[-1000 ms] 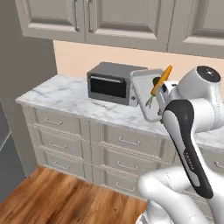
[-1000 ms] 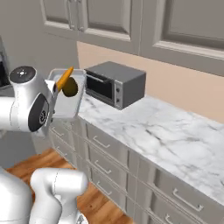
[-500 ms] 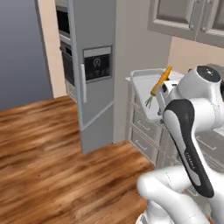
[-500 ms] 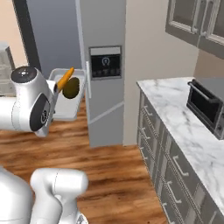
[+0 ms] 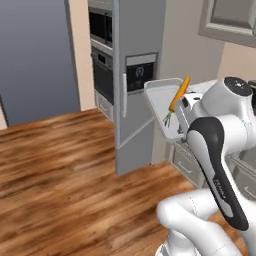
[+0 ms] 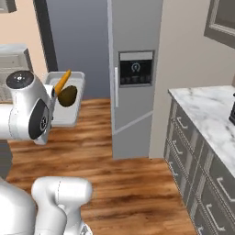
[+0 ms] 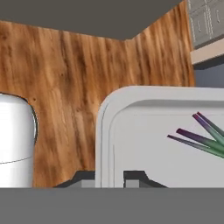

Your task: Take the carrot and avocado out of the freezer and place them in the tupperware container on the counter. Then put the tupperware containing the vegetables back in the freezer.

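Two vegetables riding in the tupperware container [image 6: 69, 117], which is held up in the air beside the arm, roughly level, well off the wood floor [image 5: 55, 170]. Carrot [image 6: 62, 81] orange, slanted across the upper part of the tray, tip poking past the top rim in the left base view [image 5: 179, 93]. Avocado [image 6: 68, 96] dark olive, just below and touching or nearly touching the carrot, seen from the right base side; from the left base side hidden behind the robot's wrist, with green-purple carrot leaves [image 5: 166, 118] hanging down instead. Same leaves [image 7: 199, 133] spread over the pale tray floor in the hand view, with the rounded tray corner [image 7: 105, 131] close up. Gripper [image 7: 109, 177] clamped narrow on the tray's rim, one dark finger tip [image 7: 83, 178] outside the wall and one inside, bottom of the hand view. Freezer [image 6: 133, 78] tall and grey, door open, white bar handle [image 5: 124, 95] on its front, dark display panel above mid-height; stands well apart from the tray, ahead of it. Black built-in oven [image 5: 104, 72] and microwave stacked left of the grey cabinet in the left base view. Counter [image 6: 206, 114] of veined marble over drawers with metal handles, clear from the right base side at right; from the left base side mostly blocked by the arm.
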